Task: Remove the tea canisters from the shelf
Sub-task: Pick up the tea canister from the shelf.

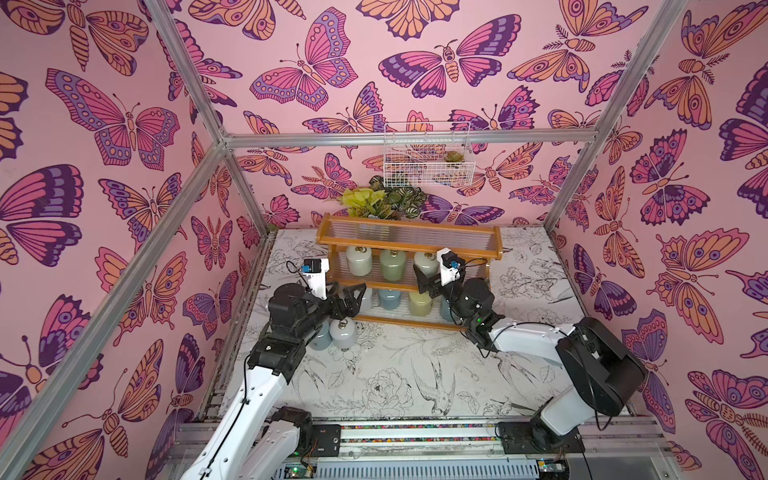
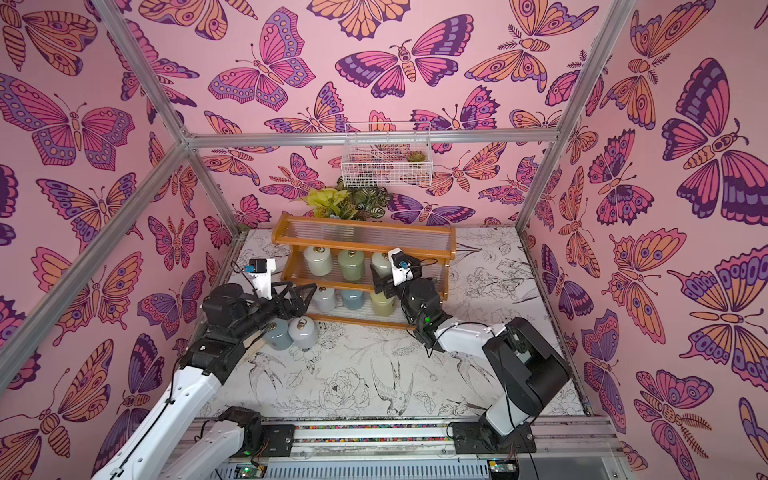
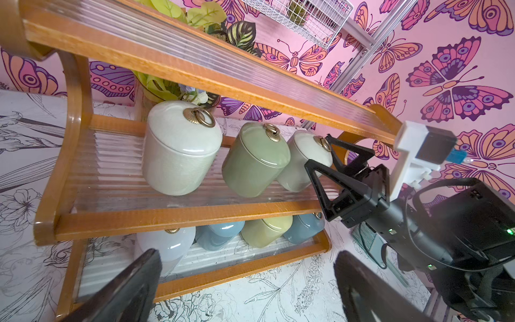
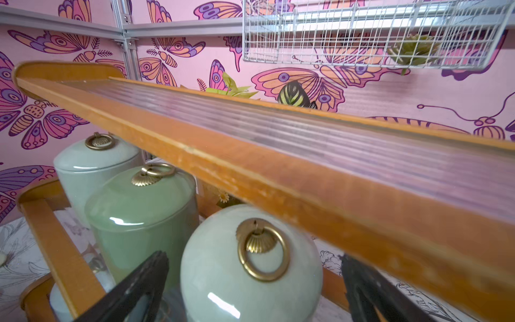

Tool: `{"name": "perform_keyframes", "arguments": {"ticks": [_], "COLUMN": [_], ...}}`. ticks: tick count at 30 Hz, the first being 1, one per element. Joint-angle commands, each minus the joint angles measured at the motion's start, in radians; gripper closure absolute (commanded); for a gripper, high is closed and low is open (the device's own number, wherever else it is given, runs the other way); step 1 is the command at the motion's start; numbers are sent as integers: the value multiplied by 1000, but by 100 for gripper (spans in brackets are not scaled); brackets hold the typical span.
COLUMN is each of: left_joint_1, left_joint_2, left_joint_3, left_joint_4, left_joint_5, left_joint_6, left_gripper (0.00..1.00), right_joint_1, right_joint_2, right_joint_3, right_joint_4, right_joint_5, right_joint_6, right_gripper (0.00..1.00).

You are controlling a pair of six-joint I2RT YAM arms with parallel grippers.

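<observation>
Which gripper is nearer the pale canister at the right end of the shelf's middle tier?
Right. The right gripper is open with that pale canister between its jaws; the left gripper is by the shelf's bottom tier, left end.

The walls carry pink wallpaper (image 1: 365,66) printed with large butterflies in orange, magenta and purple. Silver aluminium frame bars (image 1: 316,140) run up the corners and across the back wall. On that wall hangs a white wire basket (image 1: 415,172), and a small green succulent plant (image 1: 454,157) sits inside it near one end. Below the basket stands a bunch of leaves (image 1: 384,201), some yellow-green, some dark with pale stripes. The table is covered by a white sheet (image 1: 395,374) with black line drawings of flowers and birds. Along its front edge lies a metal rail (image 1: 415,433) with strips of many-coloured dots.
</observation>
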Motion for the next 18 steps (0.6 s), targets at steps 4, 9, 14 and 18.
{"name": "perform_keyframes", "arguments": {"ticks": [4,9,14,18], "left_joint_1": [-5,-5,-5,-6], "left_joint_2": [3,4,2,3], "left_joint_3": [-5,1,1,-1], "left_joint_4": [1,-7,-18,-21], "left_joint_5": [12,12,1,-5], "left_joint_6": [35,45,56,60], "left_gripper": [0,0,0,0], "right_joint_1": [-9,-11,-12,-12], "right_joint_2": [72,132,185,207], "right_joint_3": [35,51,84,94], "right_joint_4": [126,198,205,223], "right_joint_5": [-6,-3,9,27], "right_joint_6": [19,26,20,16], "right_gripper": [1,1,1,1]}}
